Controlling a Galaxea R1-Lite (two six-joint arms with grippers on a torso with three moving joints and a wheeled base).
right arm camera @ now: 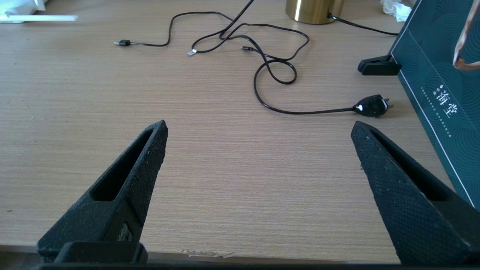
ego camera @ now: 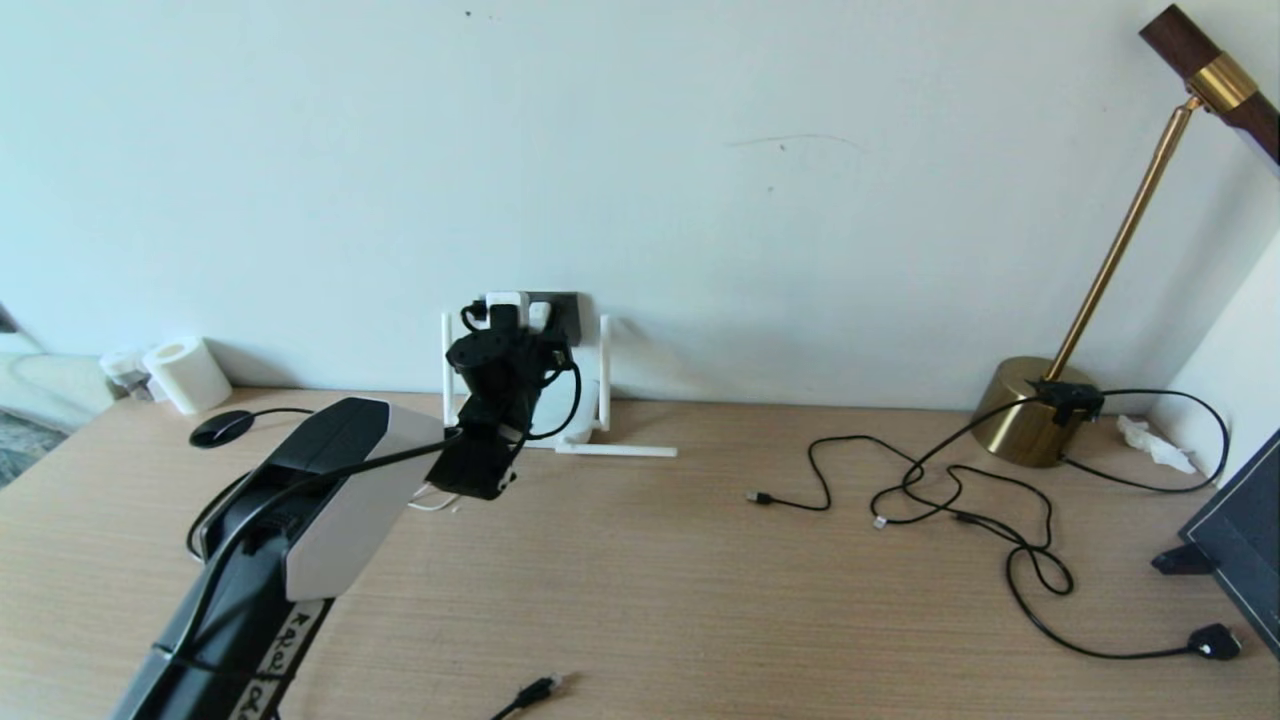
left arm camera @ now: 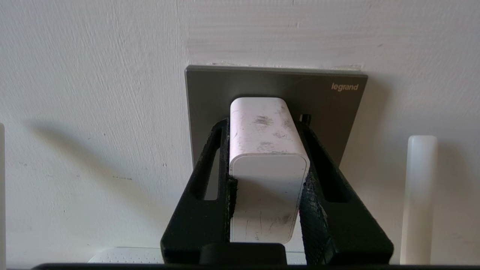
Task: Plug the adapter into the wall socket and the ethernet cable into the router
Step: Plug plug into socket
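Leftmost on the wooden desk [ego camera: 650, 560], against the white wall, a white paper roll [ego camera: 186, 374] stands well to the left of the working arm. Next comes the left arm, reaching forward and up to the wall. Its left gripper [left arm camera: 264, 123] is clenched on the adapter [left arm camera: 267, 157], a small white block, with one black finger [left arm camera: 210, 176] pressed against each side. Straight ahead of the fingertips, the front of the adapter meets the wall socket [left arm camera: 322, 108], a dark grey square faceplate; whether the pins are fully seated cannot be told. Below and behind the gripper, the router [ego camera: 585, 390] sits at the foot of the wall, mostly hidden by the arm, with white stick antennas rising on either side of the gripper and one antenna lying flat on the desk to its right. A thin white cord [ego camera: 432, 500] shows beneath the gripper's wrist.

Nearer the robot, at the desk's front edge and well apart from both grippers, lies the plug end of the ethernet cable [ego camera: 535, 690].

Further right, thin black cables [right arm camera: 262, 56] loop across the desk, ahead of the right gripper [right arm camera: 258, 129]. That gripper hovers low over bare wood with its fingers spread wide, grasping nothing. Ahead of it and to its right lie a black mains plug [right arm camera: 371, 105] and a dark teal board [right arm camera: 442, 93] standing on edge. A brass lamp [ego camera: 1040, 420] stands at the far right by the wall.
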